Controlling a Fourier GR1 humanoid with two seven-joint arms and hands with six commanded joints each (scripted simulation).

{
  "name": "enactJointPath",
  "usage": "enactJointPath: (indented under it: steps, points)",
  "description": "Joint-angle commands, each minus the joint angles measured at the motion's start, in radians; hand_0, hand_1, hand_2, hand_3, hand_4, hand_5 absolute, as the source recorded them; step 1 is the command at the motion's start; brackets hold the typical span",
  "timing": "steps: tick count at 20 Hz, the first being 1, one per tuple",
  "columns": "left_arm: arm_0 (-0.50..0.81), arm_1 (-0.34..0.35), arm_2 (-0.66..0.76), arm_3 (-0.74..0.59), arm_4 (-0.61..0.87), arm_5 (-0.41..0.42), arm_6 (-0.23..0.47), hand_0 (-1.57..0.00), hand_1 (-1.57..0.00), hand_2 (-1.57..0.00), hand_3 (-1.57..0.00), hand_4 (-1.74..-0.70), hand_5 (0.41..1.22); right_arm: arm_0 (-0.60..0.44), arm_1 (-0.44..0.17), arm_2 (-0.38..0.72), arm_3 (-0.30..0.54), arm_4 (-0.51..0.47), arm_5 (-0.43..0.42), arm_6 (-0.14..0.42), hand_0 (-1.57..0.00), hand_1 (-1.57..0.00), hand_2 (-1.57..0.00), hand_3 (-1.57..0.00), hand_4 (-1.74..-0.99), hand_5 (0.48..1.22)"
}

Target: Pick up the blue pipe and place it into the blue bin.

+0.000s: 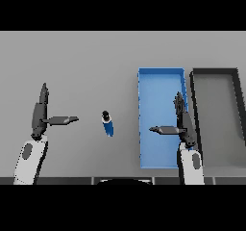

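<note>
— What sort of place is this?

— A bare test bench, more lab than home. A plain grey table point(72, 57) fills the view, with no walls or furniture showing.

— What points to that?

— Two shallow sorting bins side by side: a blue bin point(161, 124) and a dark bin point(217, 119). A small blue pipe point(107, 124) lies loose on the table.
</note>
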Motion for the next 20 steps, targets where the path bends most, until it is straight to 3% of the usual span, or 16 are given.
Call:
enactJointPath:
  steps: [1, 6, 7, 8, 10, 16, 18, 20]
  points:
    - [-0.003, -0.001, 0.0, 0.002, 0.0, 0.001, -0.002, 0.0, 0.0, 0.0, 0.0, -0.97, 0.594, -0.004, -0.001, -0.002, 0.002, -0.001, -0.001, 0.003, 0.0, 0.0, 0.0, 0.0, -1.21, 0.594]
    - [-0.032, -0.011, -0.001, 0.017, -0.004, 0.005, 0.003, 0.0, 0.0, 0.0, 0.0, -0.97, 0.594, -0.035, -0.011, -0.016, 0.027, -0.007, 0.001, 0.009, 0.0, 0.0, 0.0, 0.0, -1.21, 0.594]
    - [-0.031, 0.059, -0.041, 0.015, -0.01, -0.119, -0.035, 0.0, 0.0, 0.0, 0.0, -0.97, 0.594, -0.03, -0.085, 0.022, 0.002, 0.07, 0.026, -0.038, 0.0, 0.0, 0.0, 0.0, -1.21, 0.594]
    - [-0.04, 0.111, -0.052, 0.03, -0.006, -0.204, -0.063, 0.0, 0.0, 0.0, 0.0, -0.97, 0.595, -0.019, -0.12, 0.049, -0.008, 0.121, 0.037, -0.066, 0.0, 0.0, 0.0, 0.0, -1.206, 0.592]
    - [-0.041, 0.156, -0.066, 0.061, -0.008, -0.294, -0.1, 0.0, 0.0, 0.0, 0.0, -0.97, 0.596, 0.001, -0.153, 0.081, -0.04, 0.172, 0.047, -0.082, 0.0, 0.0, 0.0, 0.0, -1.195, 0.588]
    - [0.002, 0.206, -0.098, -0.008, 0.009, -0.397, -0.171, 0.0, 0.0, 0.0, 0.0, -0.97, 0.586, 0.016, -0.175, 0.098, -0.069, 0.201, 0.053, -0.064, 0.0, 0.0, 0.0, 0.0, -1.181, 0.58]
    - [0.026, 0.225, -0.133, -0.073, 0.014, -0.441, -0.161, 0.0, 0.0, 0.0, 0.0, -0.98, 0.578, 0.016, -0.169, 0.096, -0.069, 0.184, 0.061, -0.054, 0.0, 0.0, 0.0, 0.0, -1.194, 0.579]
    - [0.027, 0.232, -0.174, -0.117, 0.0, -0.458, -0.1, 0.0, 0.0, 0.0, 0.0, -1.0, 0.548, 0.019, -0.162, 0.097, -0.082, 0.177, 0.062, -0.051, 0.0, 0.0, 0.0, 0.0, -1.209, 0.581]
